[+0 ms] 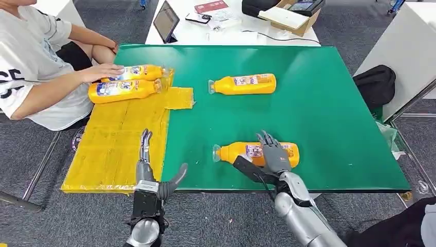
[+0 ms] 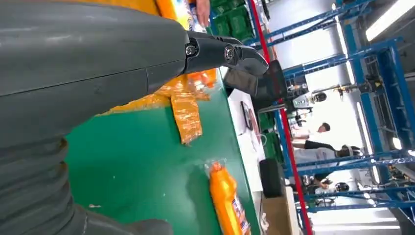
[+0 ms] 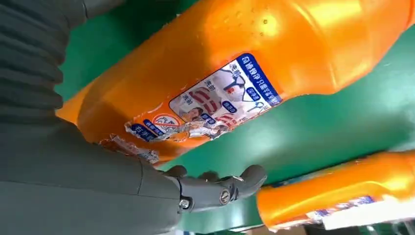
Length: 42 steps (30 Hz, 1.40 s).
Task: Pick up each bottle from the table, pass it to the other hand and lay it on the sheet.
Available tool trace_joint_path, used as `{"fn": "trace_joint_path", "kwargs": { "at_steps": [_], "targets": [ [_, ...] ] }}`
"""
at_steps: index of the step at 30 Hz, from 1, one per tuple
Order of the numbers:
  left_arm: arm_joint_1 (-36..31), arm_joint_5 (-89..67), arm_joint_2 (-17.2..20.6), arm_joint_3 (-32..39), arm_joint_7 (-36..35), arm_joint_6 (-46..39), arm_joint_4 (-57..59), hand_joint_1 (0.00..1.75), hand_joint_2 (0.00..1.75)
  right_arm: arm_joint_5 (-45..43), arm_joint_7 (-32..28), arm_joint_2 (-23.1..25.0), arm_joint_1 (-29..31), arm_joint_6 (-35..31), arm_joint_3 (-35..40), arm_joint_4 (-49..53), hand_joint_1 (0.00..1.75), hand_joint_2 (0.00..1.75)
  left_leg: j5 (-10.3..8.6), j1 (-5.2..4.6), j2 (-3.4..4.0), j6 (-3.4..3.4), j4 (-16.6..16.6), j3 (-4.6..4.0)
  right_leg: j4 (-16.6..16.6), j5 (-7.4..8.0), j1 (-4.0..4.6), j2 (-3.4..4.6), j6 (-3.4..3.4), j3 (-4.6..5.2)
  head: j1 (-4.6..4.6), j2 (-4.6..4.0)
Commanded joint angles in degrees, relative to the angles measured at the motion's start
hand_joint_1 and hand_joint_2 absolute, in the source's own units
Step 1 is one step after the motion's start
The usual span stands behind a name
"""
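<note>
A person (image 1: 31,62) is seated at the left of the green table (image 1: 329,118), with one hand (image 1: 100,73) laid on the farther of two orange bottles. That bottle (image 1: 134,72) and the second sheet bottle (image 1: 123,90) are laid side by side at the far end of the yellow sheet (image 1: 118,144), which is spread over the table's left part and hangs over its near edge.

The left hand (image 1: 154,175) is held above the near end of the sheet, close to the table's front edge; its fingers (image 1: 146,144) are stretched forward, the thumb is splayed toward the green surface, and nothing is held in it.

Toward the middle of the table, right of the sheet's far corner, a third bottle (image 1: 244,84) is seen lying on its side with its cap pointed toward the sheet.

Nearer the table's front edge, a fourth bottle (image 1: 241,152) is lying on the green surface, cap toward the sheet. The right hand (image 1: 272,154) is placed over its body, fingers draped across the label; in the right wrist view the fingers are seen reaching past the bottle (image 3: 235,73). Whether the bottle is firmly gripped cannot be told.

Beyond the table's far edge, a white desk (image 1: 226,25) bearing a tablet (image 1: 166,20) is seen. A black bag (image 1: 375,85) is seen on the floor off the table's right side.
</note>
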<state>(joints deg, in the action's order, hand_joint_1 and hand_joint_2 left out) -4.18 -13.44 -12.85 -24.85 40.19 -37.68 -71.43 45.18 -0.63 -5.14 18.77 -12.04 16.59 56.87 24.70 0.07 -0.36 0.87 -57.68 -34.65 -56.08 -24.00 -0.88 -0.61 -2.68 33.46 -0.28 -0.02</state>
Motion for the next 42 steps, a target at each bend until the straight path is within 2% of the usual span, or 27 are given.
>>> {"fn": "trace_joint_path", "kwargs": {
  "at_steps": [1,7,24,31,35,42],
  "targets": [
    [-1.91,0.0,-0.17,-0.37,-0.19,0.62,4.77,0.0,1.75,1.02,2.55,-1.79,1.8,1.4,-1.25,-7.23,0.0,1.75,-0.01,0.01,-0.05,-0.02,0.05,0.17,0.08,0.0,0.01,-0.04,0.06,-0.22,0.02,0.02],
    [-1.93,0.22,-0.68,0.8,-0.19,1.67,5.77,0.0,1.75,1.55,4.76,-3.0,4.48,4.43,-1.23,-6.31,0.0,1.75,0.0,-0.03,-0.02,-0.04,0.03,0.3,0.08,0.0,-0.03,-0.01,0.09,-0.34,0.02,0.02],
    [-1.95,0.08,-0.8,1.19,-0.19,2.1,5.98,0.0,1.75,1.93,5.48,-3.64,6.27,5.47,-0.22,-5.77,0.0,1.75,0.04,-0.02,0.07,-0.05,0.01,0.33,0.05,0.0,-0.02,0.09,0.1,-0.37,0.02,0.02],
    [-2.34,1.12,-1.13,1.78,-0.19,4.71,7.08,0.0,1.75,1.92,7.59,-7.28,8.98,12.95,3.78,-7.8,0.0,1.75,0.01,-0.06,0.06,-0.03,0.0,0.26,0.0,0.02,-0.05,0.07,0.08,-0.29,0.02,0.02],
    [-2.98,3.94,-1.47,1.92,-0.19,9.5,8.43,0.0,1.75,-0.14,8.31,-10.57,9.02,17.87,6.12,-9.98,0.0,1.75,-0.03,-0.06,-0.07,-0.01,0.03,0.26,0.06,0.02,-0.06,-0.06,0.03,-0.34,0.0,0.02],
    [-4.12,7.82,-2.32,1.87,-1.17,14.11,11.66,0.0,1.75,-1.19,9.09,-13.86,7.01,20.87,8.7,-12.95,0.0,1.75,-0.02,-0.03,-0.21,0.0,0.06,0.48,0.16,0.0,-0.03,-0.17,0.04,-0.59,0.02,0.02]
  ]
}}
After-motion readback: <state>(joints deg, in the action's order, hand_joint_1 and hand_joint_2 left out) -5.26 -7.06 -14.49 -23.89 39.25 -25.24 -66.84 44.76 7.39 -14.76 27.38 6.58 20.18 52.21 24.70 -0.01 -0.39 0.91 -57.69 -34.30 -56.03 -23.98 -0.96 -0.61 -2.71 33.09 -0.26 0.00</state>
